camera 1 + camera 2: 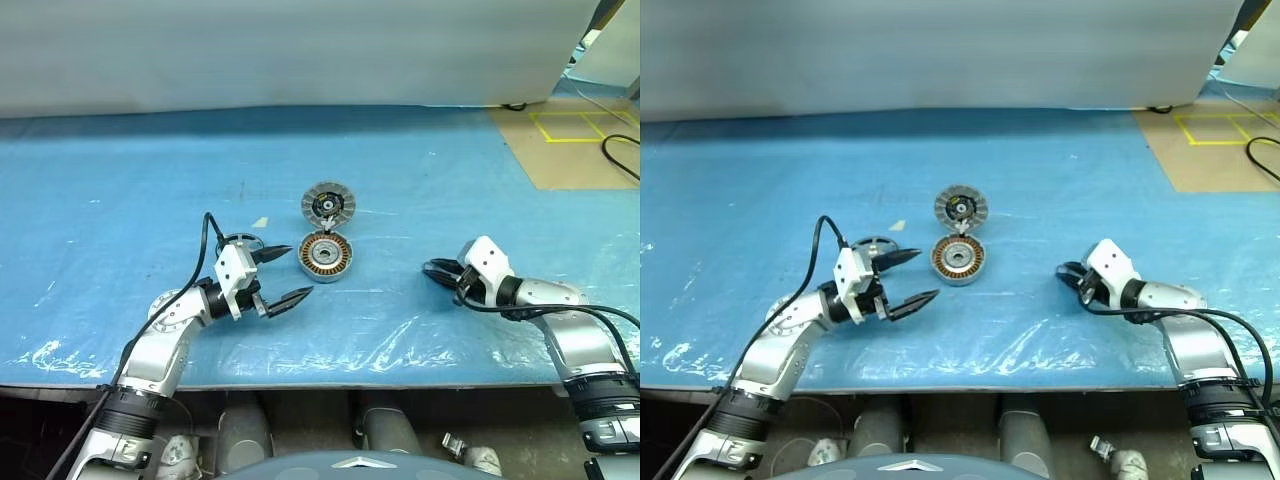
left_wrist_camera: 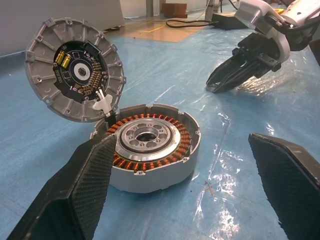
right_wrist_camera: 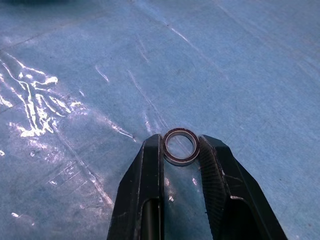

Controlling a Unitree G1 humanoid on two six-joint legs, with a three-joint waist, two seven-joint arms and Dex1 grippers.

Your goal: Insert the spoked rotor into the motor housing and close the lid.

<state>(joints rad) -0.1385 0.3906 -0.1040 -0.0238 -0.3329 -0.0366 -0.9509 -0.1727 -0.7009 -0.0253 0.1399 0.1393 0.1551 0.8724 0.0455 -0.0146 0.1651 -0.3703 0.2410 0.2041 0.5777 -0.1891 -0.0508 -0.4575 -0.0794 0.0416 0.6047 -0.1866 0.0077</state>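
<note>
Shows, at far left, the spoked rotor (image 1: 870, 245) lying flat on the blue-sheeted bench (image 1: 120, 170), just behind the left hand (image 1: 300, 271) and not yet picked up. Shows that hand spread wide and empty, pointing towards the motor housing (image 1: 325, 257) from just beside it. At centre, presents the housing upright on the bench, with copper windings and hub exposed and no rotor inside. Just behind, touching its rim, shows the lid (image 1: 328, 204) tipped up on edge, not yet closed. At right, well apart from the housing, shows the right hand (image 1: 434, 272) narrowed on a small metal ring (image 3: 180, 146) pinched between its fingertips. Suggests an early stage: leaves both rotor insertion and lid closing to do.
</note>
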